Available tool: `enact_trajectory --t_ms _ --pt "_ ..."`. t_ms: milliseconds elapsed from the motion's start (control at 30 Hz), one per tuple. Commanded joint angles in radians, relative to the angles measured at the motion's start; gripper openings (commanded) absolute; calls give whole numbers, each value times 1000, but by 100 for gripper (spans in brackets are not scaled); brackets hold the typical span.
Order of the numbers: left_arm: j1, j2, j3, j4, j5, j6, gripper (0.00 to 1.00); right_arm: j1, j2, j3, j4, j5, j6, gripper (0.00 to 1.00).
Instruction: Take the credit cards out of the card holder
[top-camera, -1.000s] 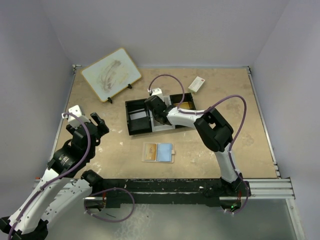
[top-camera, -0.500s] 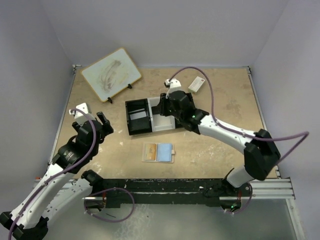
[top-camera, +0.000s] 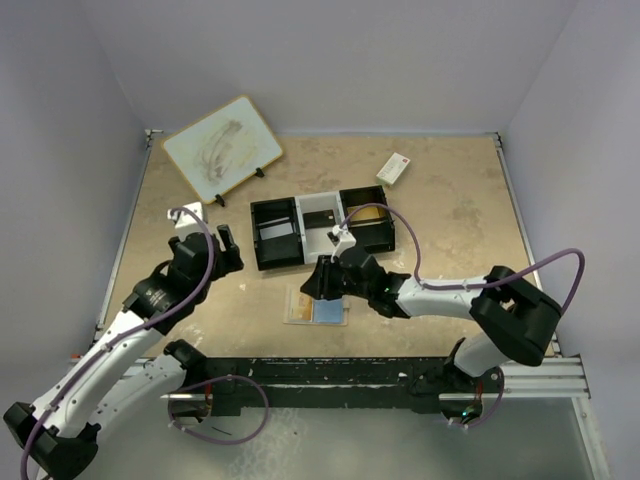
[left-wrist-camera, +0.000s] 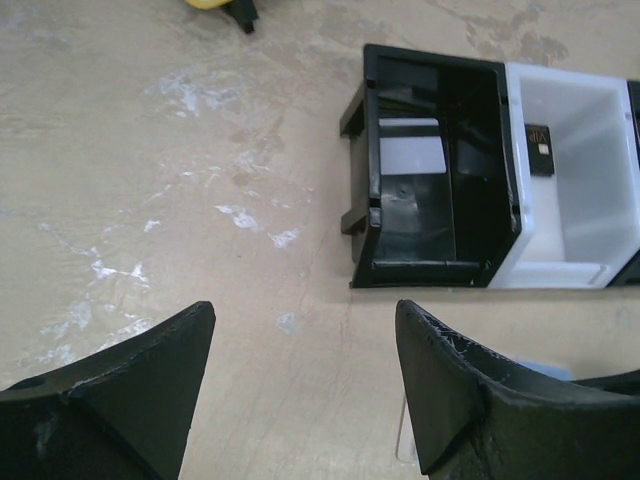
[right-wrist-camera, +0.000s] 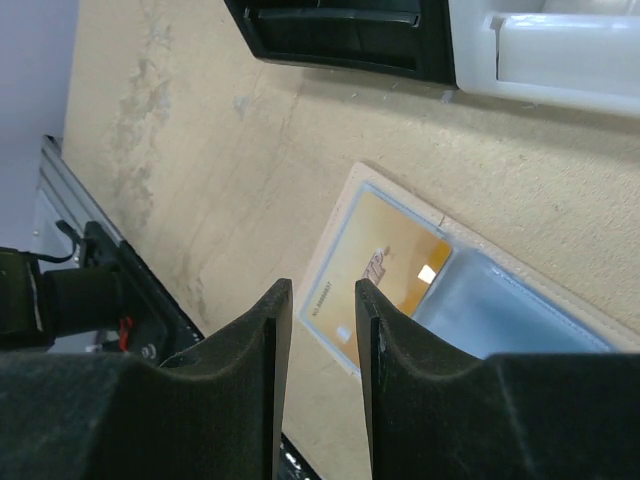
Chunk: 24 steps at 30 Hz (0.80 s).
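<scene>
Tan leather-like bifold card holder (right-wrist-camera: 505, 315) judged light, limp; stiff orange card (right-wrist-camera: 385, 265) best pinched by outer edge. Seen: right end effector (right-wrist-camera: 317, 295) narrowly parted, empty; left end effector (left-wrist-camera: 302, 310) spread wide.

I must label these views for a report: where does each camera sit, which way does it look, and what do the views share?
Top external: above and behind the robot, looking down at the table; the left gripper and the right gripper, above the card holder, show.
Left wrist: on the left wrist, facing forward and down at the tray; the left gripper shows, open.
Right wrist: looking down at the card holder and its orange card; its fingers show.
Shared: the tray appears in all three views.
</scene>
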<state>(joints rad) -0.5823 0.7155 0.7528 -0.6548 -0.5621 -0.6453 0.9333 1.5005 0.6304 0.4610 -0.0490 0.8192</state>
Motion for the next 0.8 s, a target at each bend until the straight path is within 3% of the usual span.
enact_trajectory --t_ms 0,233,467,767 --pt "7 73 -2 91 185 71 70 5 7 -36 128 -3 125 35" --pt "7 165 -65 206 442 -4 68 18 36 -103 155 24 229 34" --pt "0 199 -192 364 587 -94 65 18 138 -120 187 -50 247 31" --pt "-157 305 -233 464 540 -127 55 3 173 -157 175 -15 309 31"
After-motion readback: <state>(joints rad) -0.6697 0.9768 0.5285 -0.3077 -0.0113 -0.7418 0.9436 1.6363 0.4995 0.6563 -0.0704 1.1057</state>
